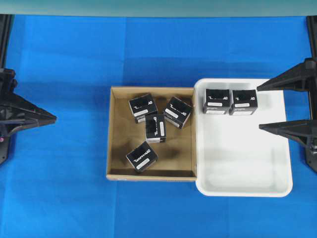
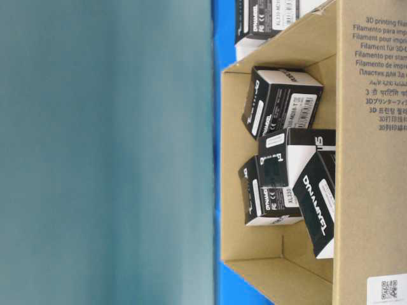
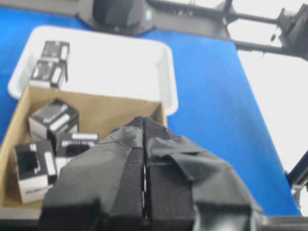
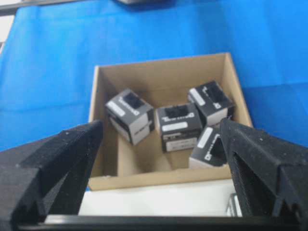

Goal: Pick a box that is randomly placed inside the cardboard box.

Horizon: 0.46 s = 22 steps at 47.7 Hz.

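Inside cardboard box (image 1: 115, 134), four boxes (image 1: 155, 128) skewed differently, left claw (image 3: 144, 126) closed, right claw (image 1: 265, 106) spread.

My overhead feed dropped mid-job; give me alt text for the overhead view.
Four black boxes lie scattered in the cardboard box, with two more side by side in the white tray on its right. The left gripper is shut and the right gripper open, both holding nothing.

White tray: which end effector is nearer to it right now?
Right. The right end effector, open, sits over the white tray at its right edge. The left end effector, shut, sits far off beyond the cardboard box.
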Motion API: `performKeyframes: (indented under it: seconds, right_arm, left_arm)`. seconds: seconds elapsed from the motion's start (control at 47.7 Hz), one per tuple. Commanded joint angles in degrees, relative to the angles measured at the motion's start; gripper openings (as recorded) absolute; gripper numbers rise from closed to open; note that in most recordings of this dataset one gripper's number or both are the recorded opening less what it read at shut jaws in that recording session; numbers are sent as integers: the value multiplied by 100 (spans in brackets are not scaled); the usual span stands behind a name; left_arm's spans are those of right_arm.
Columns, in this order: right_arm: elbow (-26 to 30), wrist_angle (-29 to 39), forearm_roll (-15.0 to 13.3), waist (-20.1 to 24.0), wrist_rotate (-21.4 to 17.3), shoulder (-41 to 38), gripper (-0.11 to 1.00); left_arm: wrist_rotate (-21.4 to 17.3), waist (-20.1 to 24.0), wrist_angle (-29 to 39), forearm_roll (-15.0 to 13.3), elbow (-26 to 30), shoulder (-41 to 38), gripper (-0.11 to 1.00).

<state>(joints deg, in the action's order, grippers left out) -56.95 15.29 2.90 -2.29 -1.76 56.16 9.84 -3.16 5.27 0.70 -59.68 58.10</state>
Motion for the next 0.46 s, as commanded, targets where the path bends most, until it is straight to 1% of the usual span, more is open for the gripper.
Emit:
performKeyframes:
  seconds: [0.0,0.336,0.44]
  right_arm:
    - [53,-97,26,-9,9,26,98]
    - [-97,-88,26,9,-9,624,98]
    - [-193,-97,26,9,-132,729,98]
  left_arm:
    - [-9,0,-79,18,185,-18,-5]
    - [-9,-9,-79,18,202,53,-5]
    - [-18,9,-132,18,220,53,-5]
